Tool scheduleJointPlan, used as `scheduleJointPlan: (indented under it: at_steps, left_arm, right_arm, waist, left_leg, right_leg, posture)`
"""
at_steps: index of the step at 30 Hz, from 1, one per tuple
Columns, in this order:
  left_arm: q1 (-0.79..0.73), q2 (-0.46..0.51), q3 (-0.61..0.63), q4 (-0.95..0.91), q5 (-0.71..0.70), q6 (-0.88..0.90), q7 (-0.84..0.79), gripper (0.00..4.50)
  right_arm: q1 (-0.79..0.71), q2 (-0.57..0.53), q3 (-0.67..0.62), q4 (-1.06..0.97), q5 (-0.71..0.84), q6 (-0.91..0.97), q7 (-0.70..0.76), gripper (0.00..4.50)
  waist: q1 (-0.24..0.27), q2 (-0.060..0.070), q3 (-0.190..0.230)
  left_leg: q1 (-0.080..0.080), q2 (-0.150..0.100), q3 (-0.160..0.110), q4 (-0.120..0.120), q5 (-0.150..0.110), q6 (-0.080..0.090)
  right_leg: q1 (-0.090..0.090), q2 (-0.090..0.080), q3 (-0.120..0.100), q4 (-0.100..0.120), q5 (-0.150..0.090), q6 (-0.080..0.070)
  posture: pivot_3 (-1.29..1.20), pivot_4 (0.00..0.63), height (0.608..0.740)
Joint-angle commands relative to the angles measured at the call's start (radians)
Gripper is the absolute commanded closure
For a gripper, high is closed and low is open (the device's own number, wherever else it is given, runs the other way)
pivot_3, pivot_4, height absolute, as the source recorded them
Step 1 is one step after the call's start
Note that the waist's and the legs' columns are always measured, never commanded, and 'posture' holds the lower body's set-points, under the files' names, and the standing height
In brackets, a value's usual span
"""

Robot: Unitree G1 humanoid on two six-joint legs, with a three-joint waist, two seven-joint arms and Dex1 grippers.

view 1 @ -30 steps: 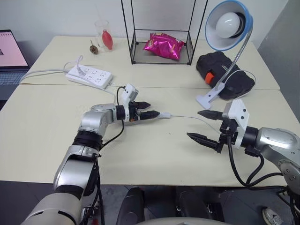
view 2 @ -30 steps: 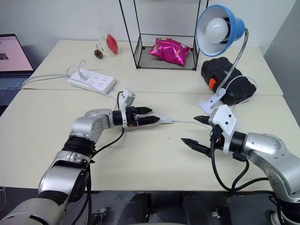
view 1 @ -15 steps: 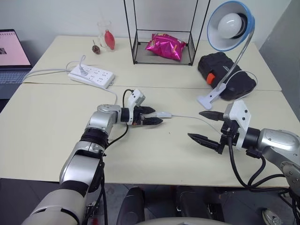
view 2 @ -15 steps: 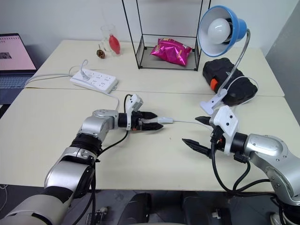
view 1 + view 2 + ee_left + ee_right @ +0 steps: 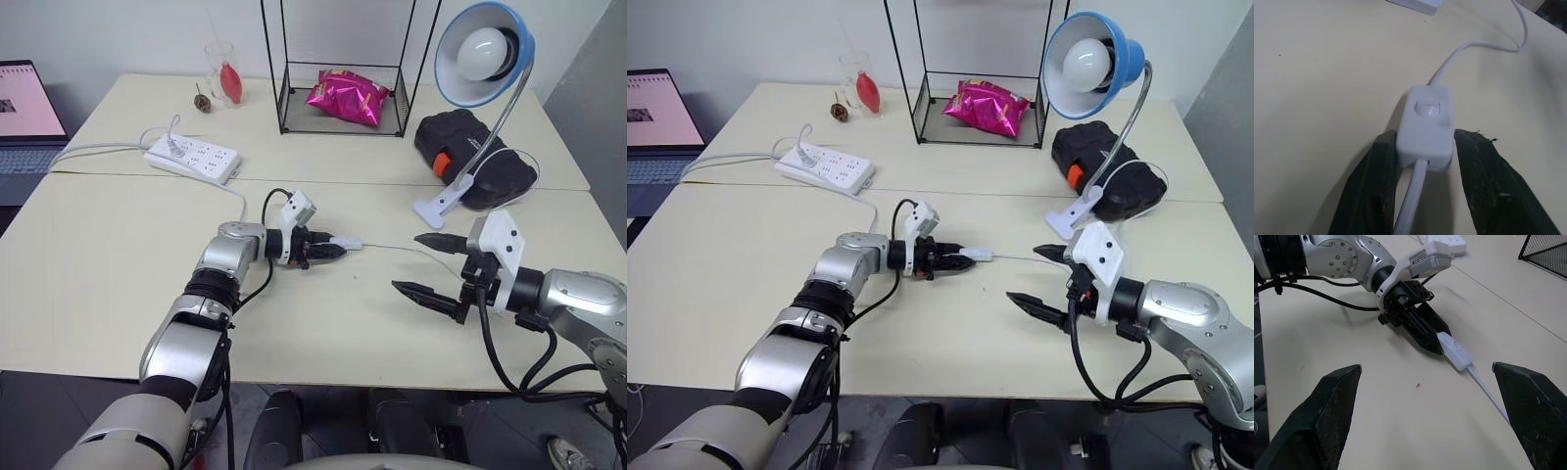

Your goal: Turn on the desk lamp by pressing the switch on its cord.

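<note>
Lying on cream table (image 5: 118, 274), switch (image 5: 1426, 127) clamped in L jaws; R jaws apart; lamp (image 5: 482, 54) prob. unlit

Two head cameras look down over the pale cream tabletop (image 5: 98, 255) from above, while each wrist camera peers close along its fingers, both sharing the small white oblong inline switch (image 5: 1426, 125).

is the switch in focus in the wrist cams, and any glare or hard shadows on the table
Left wrist view: the switch is fairly sharp between the black fingers, the far cord softer. Right wrist view: its own fingers blur close up. Head views: even light, soft shadows on the table, no glare; the lamp's bulb looks unlit.
</note>
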Motion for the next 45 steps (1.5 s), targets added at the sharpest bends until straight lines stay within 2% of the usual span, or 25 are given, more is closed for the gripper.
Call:
scheduleJointPlan:
  at_steps: [1,5,9,13,17,21,25,30,45]
  left_arm:
    - [0.008,-0.002,-0.001,-0.028,0.021,-0.058,0.003,3.40]
    - [0.046,0.010,0.016,-0.105,0.027,-0.136,0.033,3.40]
    - [0.102,0.006,0.049,-0.249,0.004,-0.190,0.099,3.40]
    - [0.194,0.000,0.075,-0.455,-0.013,-0.210,0.176,3.40]
    - [0.284,-0.012,0.093,-0.632,-0.049,-0.173,0.232,3.40]
    - [0.331,-0.009,0.084,-0.709,-0.053,-0.157,0.263,3.40]
    - [0.345,0.000,0.074,-0.738,-0.056,-0.133,0.268,3.40]
    - [0.359,0.010,0.063,-0.759,-0.057,-0.108,0.265,3.40]
    - [0.367,0.029,0.049,-0.779,-0.077,-0.076,0.267,3.40]
  right_arm:
    - [-0.004,-0.010,-0.025,-0.034,0.010,0.002,-0.014,0.00]
    - [0.013,0.024,-0.037,-0.031,0.046,0.024,-0.049,0.00]
    - [0.066,0.118,-0.038,-0.037,0.071,0.038,-0.141,0.00]
    - [0.131,0.253,-0.032,-0.033,0.153,0.076,-0.239,0.00]
    - [0.100,0.426,-0.030,0.063,0.278,0.148,-0.398,0.00]
    - [0.015,0.644,-0.031,0.192,0.405,0.158,-0.564,0.00]
    - [-0.058,0.758,-0.039,0.243,0.521,0.148,-0.672,0.00]
    - [-0.100,0.799,-0.038,0.293,0.561,0.121,-0.729,0.00]
    - [-0.135,0.818,-0.018,0.413,0.522,0.054,-0.725,0.00]
  waist:
    - [0.000,0.000,0.000]
    - [0.000,0.000,0.000]
    - [0.000,0.000,0.000]
    - [0.000,0.000,0.000]
    - [-0.004,0.000,0.000]
    - [-0.004,0.001,0.000]
    - [-0.006,0.001,0.000]
    - [-0.003,0.001,0.000]
    - [-0.006,0.001,0.000]
  left_leg:
    - [0.000,0.000,0.000,0.000,0.000,0.000]
    - [0.000,0.000,0.000,0.000,0.000,0.000]
    - [0.000,0.001,0.000,0.000,0.000,0.000]
    - [0.000,0.001,-0.001,0.000,0.000,0.000]
    - [0.001,0.001,0.000,0.000,0.000,0.000]
    - [0.002,0.002,-0.001,0.000,0.000,0.000]
    - [0.002,0.003,-0.001,0.000,0.001,0.001]
    - [0.001,0.002,-0.001,-0.001,0.000,0.001]
    - [0.001,0.003,-0.001,-0.002,0.000,0.001]
  right_leg:
    - [0.000,0.000,0.000,0.000,0.000,0.000]
    - [0.000,0.000,0.000,0.000,0.000,0.000]
    - [0.000,0.000,0.000,0.000,0.000,0.000]
    - [0.000,0.000,0.000,0.001,0.000,0.000]
    - [0.000,-0.001,0.001,0.001,0.000,0.000]
    - [0.000,0.001,0.001,0.002,0.002,-0.001]
    - [0.000,0.003,0.001,0.002,0.002,-0.001]
    - [0.000,0.002,0.001,0.000,0.002,-0.002]
    - [-0.001,0.003,0.001,0.001,0.001,-0.002]
  posture:
    - [0.00,0.150,0.740]
    - [0.00,0.150,0.740]
    - [0.00,0.150,0.740]
    - [0.00,0.150,0.740]
    - [0.00,0.150,0.740]
    - [0.00,0.150,0.740]
    - [0.00,0.150,0.740]
    - [0.00,0.150,0.740]
    - [0.00,0.150,0.740]
